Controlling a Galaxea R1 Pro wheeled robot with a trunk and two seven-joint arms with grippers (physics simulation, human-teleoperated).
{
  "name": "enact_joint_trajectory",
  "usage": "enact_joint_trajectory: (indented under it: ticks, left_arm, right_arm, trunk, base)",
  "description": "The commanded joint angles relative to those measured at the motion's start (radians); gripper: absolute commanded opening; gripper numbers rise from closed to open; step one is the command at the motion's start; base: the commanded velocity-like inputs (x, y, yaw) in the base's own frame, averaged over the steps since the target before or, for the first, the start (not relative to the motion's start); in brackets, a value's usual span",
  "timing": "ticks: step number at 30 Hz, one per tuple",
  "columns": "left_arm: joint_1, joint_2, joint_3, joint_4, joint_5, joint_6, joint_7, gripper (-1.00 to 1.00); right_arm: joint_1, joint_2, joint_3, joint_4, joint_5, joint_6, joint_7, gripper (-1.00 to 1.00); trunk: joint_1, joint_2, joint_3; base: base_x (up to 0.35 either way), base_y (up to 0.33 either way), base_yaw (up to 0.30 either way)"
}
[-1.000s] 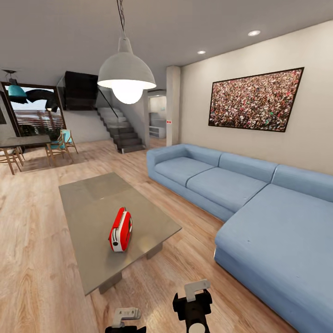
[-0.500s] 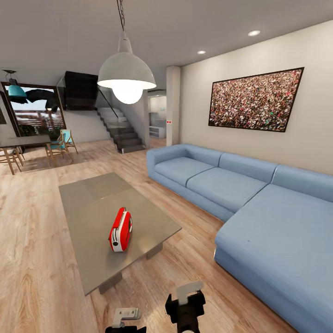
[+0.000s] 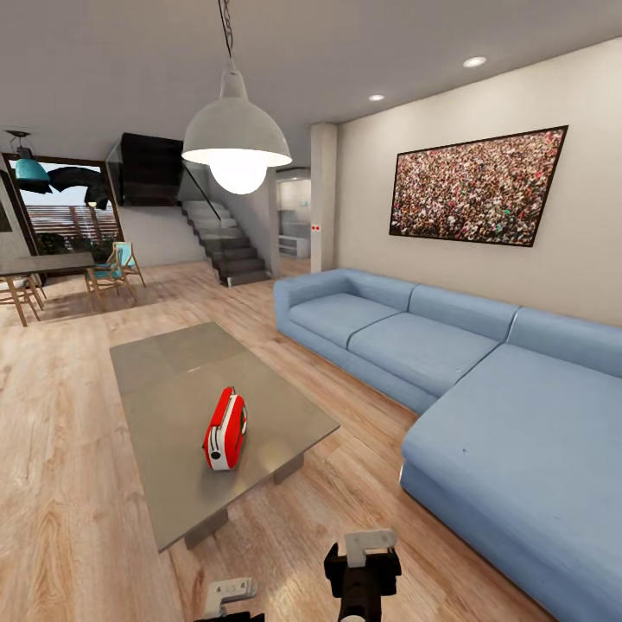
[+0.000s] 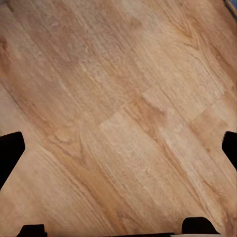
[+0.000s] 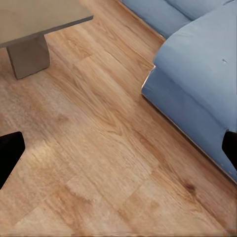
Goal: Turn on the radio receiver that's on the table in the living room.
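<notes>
The radio receiver [image 3: 225, 429], red with white trim, stands upright on the low grey table [image 3: 173, 371] in the living room, toward the table's front edge. Both arms hang low at the front of the head view, short of the table and well apart from the radio. The right gripper [image 5: 118, 150] is open over the wood floor, with a table corner and leg [image 5: 29, 54] ahead of it. My left gripper [image 4: 118, 150] is open too, its dark fingertips [image 4: 10, 153] spread wide above bare floorboards.
A blue L-shaped sofa [image 3: 484, 389] runs along the right, with a floor lane between it and the table. A white pendant lamp [image 3: 236, 142] hangs above the table. A dining table with chairs [image 3: 52, 276] and stairs [image 3: 226, 246] lie far behind.
The right arm swung slightly left, then back right. The left arm has sunk a little lower in the view. The radio and the camera have not moved.
</notes>
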Motion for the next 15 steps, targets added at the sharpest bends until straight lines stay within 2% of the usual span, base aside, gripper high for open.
enact_joint_trajectory:
  ticks: [1,15]
  left_arm:
    - [0.0,-0.001,0.001,-0.003,0.0,0.0,0.003,1.0]
    - [0.0,-0.006,-0.001,-0.005,0.001,0.0,0.005,1.0]
  right_arm:
    - [0.0,0.0,0.0,0.0,-0.013,0.001,0.0,1.0]
    - [0.0,0.0,0.0,0.0,-0.022,0.001,0.0,1.0]
  trunk:
    - [0.0,0.0,0.0]
    - [0.0,0.0,0.0]
  base:
    - [0.0,0.0,0.0]
    - [0.006,0.0,0.0]
